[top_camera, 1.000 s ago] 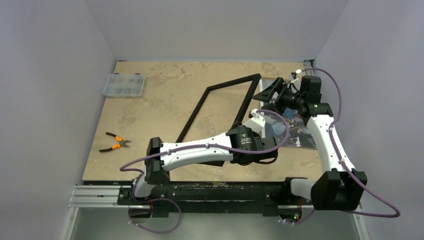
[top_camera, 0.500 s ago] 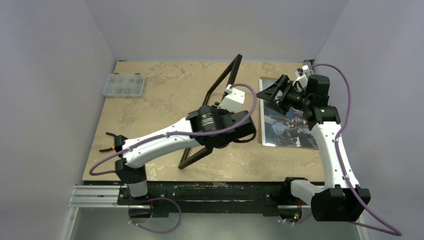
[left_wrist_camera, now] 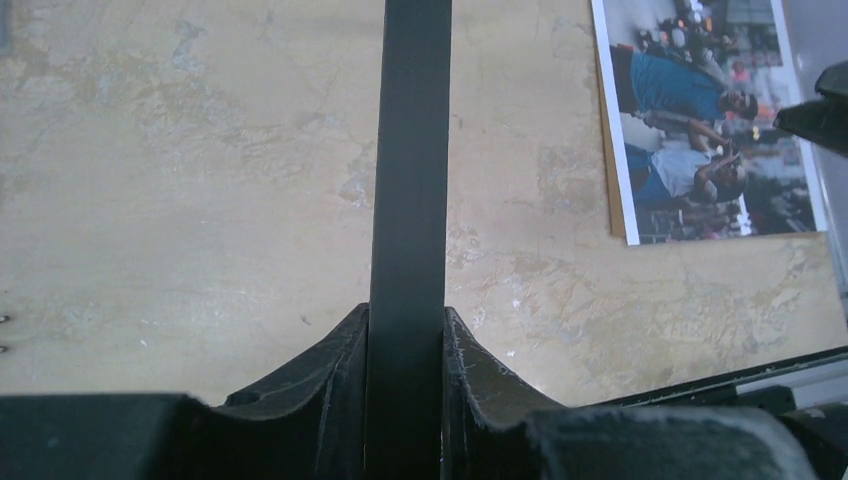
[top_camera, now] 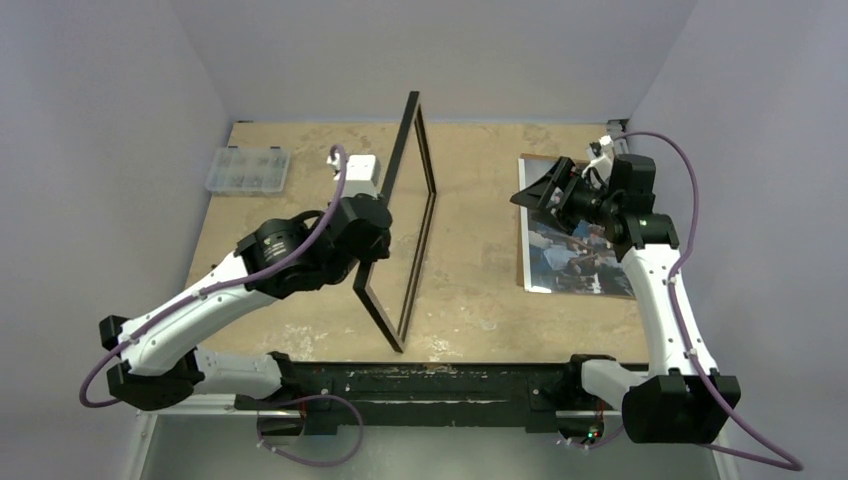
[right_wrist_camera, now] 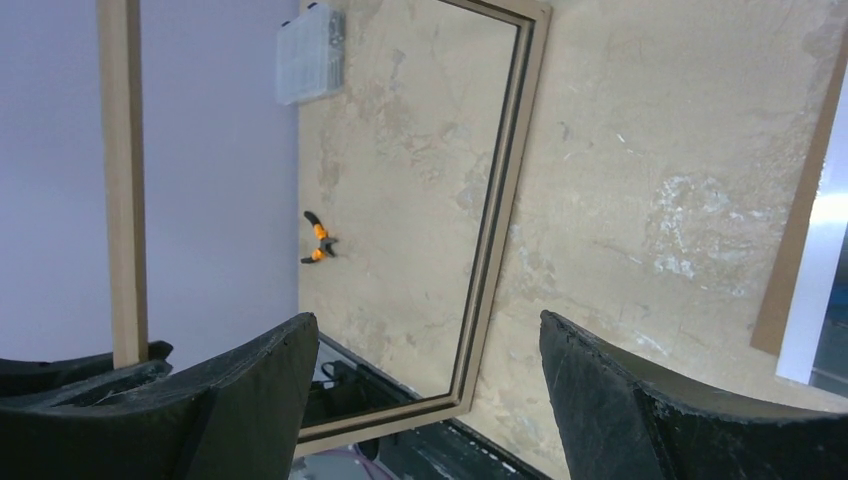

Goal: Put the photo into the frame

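The frame [top_camera: 419,265] stands upright on its edge in the middle of the table, black front toward the left. My left gripper [top_camera: 372,248] is shut on its left bar. In the left wrist view the black bar [left_wrist_camera: 410,180] runs straight up between the gripper's [left_wrist_camera: 405,318] fingers. The right wrist view shows the frame's tan back [right_wrist_camera: 497,220]. The photo [top_camera: 578,252], people in a street, lies flat at the right on a brown backing board [top_camera: 540,159]. My right gripper [top_camera: 535,190] hovers open over the photo's far left corner, empty [right_wrist_camera: 430,345].
A clear parts box [top_camera: 246,169] sits at the far left of the table. Orange-handled pliers [right_wrist_camera: 318,240] lie near the left edge. Walls close in on the left, back and right. The black rail [top_camera: 430,380] runs along the near edge.
My left arm has swung left, carrying the frame from a lean near the photo to upright at table centre. The photo lies uncovered. The right gripper barely moved.
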`<act>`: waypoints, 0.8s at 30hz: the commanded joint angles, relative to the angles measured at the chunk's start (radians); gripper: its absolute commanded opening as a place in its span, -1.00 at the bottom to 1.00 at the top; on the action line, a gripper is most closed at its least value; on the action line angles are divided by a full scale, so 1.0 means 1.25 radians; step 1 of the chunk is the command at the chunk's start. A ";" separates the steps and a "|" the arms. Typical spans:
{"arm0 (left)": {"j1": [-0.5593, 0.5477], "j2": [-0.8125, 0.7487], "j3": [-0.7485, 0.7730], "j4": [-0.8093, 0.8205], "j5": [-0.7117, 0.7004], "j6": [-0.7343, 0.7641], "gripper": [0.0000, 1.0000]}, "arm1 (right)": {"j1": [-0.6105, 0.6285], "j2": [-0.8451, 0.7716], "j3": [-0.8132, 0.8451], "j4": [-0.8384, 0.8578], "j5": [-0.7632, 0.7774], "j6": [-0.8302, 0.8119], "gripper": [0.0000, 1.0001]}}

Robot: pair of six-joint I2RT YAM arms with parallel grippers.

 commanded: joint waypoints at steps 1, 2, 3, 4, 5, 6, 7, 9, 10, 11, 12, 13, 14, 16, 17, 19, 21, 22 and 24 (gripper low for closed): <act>0.052 -0.057 -0.113 0.075 0.065 -0.066 -1.00 | -0.002 -0.005 -0.018 -0.011 0.027 -0.048 0.60; 0.068 -0.079 -0.135 0.080 0.074 -0.068 -1.00 | -0.002 -0.005 -0.021 -0.016 0.035 -0.054 0.60; 0.085 -0.096 -0.158 0.090 0.086 -0.062 -1.00 | -0.002 -0.005 -0.025 -0.020 0.043 -0.064 0.60; 0.100 -0.110 -0.179 0.099 0.095 -0.059 -1.00 | -0.001 -0.006 -0.031 -0.023 0.048 -0.072 0.60; 0.114 -0.124 -0.202 0.106 0.105 -0.055 -1.00 | -0.001 -0.006 -0.037 -0.025 0.053 -0.079 0.60; 0.130 -0.139 -0.223 0.116 0.121 -0.050 -1.00 | -0.001 -0.005 -0.043 -0.027 0.057 -0.087 0.60; 0.148 -0.152 -0.246 0.126 0.136 -0.047 -1.00 | -0.001 -0.002 -0.050 -0.026 0.059 -0.093 0.60; 0.178 -0.179 -0.307 0.158 0.172 -0.038 -1.00 | -0.002 0.004 -0.065 -0.025 0.061 -0.106 0.60; 0.189 -0.188 -0.330 0.171 0.183 -0.038 -1.00 | -0.001 0.010 -0.071 -0.024 0.064 -0.112 0.60; 0.198 -0.196 -0.350 0.178 0.193 -0.038 -1.00 | -0.001 0.015 -0.078 -0.022 0.066 -0.119 0.60; 0.209 -0.201 -0.368 0.186 0.203 -0.037 -1.00 | -0.001 0.020 -0.086 -0.020 0.070 -0.126 0.60; 0.216 -0.203 -0.385 0.192 0.210 -0.037 -1.00 | -0.001 0.026 -0.092 -0.020 0.074 -0.134 0.60; 0.224 -0.203 -0.401 0.199 0.217 -0.036 -1.00 | -0.001 0.032 -0.100 -0.017 0.075 -0.141 0.60; 0.234 -0.198 -0.430 0.213 0.231 -0.031 -1.00 | -0.001 0.047 -0.114 -0.016 0.077 -0.156 0.60; 0.241 -0.195 -0.443 0.222 0.241 -0.028 -1.00 | -0.001 0.054 -0.122 -0.015 0.078 -0.163 0.60; 0.252 -0.184 -0.471 0.249 0.261 -0.025 -1.00 | 0.001 0.065 -0.136 -0.012 0.085 -0.175 0.60; 0.261 -0.165 -0.496 0.268 0.279 -0.023 -1.00 | 0.009 0.080 -0.144 -0.011 0.100 -0.186 0.60; 0.264 -0.155 -0.506 0.275 0.281 -0.025 -1.00 | 0.013 0.087 -0.148 -0.011 0.112 -0.189 0.60; 0.271 -0.135 -0.536 0.292 0.285 -0.035 -1.00 | 0.040 0.105 -0.155 -0.008 0.143 -0.197 0.60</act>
